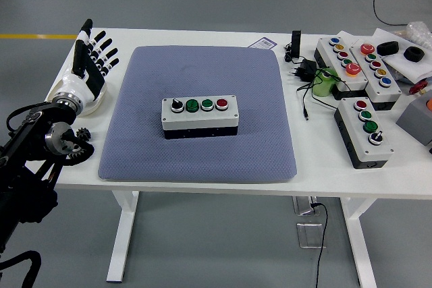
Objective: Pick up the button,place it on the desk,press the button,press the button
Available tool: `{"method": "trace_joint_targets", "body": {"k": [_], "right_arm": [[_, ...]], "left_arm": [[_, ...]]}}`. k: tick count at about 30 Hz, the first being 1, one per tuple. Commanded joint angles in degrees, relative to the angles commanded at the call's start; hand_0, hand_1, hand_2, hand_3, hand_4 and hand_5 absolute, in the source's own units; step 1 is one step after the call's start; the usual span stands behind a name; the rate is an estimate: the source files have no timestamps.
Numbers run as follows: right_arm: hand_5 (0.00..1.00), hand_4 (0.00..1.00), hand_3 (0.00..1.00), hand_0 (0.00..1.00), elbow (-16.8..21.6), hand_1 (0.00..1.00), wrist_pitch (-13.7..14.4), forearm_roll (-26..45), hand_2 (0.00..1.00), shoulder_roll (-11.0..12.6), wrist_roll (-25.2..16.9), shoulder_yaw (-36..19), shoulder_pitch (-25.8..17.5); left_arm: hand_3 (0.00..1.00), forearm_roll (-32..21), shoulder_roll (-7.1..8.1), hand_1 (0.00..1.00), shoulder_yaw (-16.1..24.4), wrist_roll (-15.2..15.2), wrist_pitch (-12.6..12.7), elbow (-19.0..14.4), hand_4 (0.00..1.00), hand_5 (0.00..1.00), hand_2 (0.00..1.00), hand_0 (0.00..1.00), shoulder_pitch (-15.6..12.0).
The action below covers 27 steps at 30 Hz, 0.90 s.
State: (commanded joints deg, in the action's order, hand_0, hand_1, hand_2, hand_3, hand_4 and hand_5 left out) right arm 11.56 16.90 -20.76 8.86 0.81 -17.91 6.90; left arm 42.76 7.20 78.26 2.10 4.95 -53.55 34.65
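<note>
Hovering left hand point(91, 65), fingers spread, holding nothing | button box point(200, 117) on grey mat point(202, 146)

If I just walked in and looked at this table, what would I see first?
First you'd spot the gray button box with its black knob, two green buttons and one red button, sitting in the middle of the big blue mat. Next, the robot's left hand at the table's left edge, fingers spread and holding nothing. On the right lies a jumble of more button boxes and cables.

White table point(202, 187) bears a blue-grey mat point(202, 146) (spare button boxes point(361, 99) at right).
</note>
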Motion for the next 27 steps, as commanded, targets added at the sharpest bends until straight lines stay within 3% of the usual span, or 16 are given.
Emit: {"method": "trace_joint_targets", "body": {"k": [4, 17, 27], "right_arm": [[0.238, 0.233, 0.635, 0.634, 0.02, 0.538, 0.04, -0.04, 0.567, 0.06, -0.06, -0.24, -0.14], [0.238, 0.232, 0.635, 0.634, -0.03, 0.538, 0.08, 0.49, 0.569, 0.04, 0.02, 0.27, -0.51], [0.238, 0.233, 0.635, 0.634, -0.03, 0.538, 0.09, -0.17, 0.567, -0.01, -0.04, -0.6, -0.56]], "left_arm": [[0.97, 1.63, -0.98, 0.938, 3.97, 0.11, 0.21, -2.06, 0.763, 0.998, 0.987, 0.936, -1.5], [0.971, 7.76, -1.97, 0.907, 9.71, 1.36, -1.16, -11.09, 0.766, 0.998, 0.914, 0.913, -8.36], [0.975, 9.52, -1.33, 0.886, 10.04, 1.5, -1.49, -15.8, 0.767, 0.998, 0.895, 0.892, -13.3]]}}
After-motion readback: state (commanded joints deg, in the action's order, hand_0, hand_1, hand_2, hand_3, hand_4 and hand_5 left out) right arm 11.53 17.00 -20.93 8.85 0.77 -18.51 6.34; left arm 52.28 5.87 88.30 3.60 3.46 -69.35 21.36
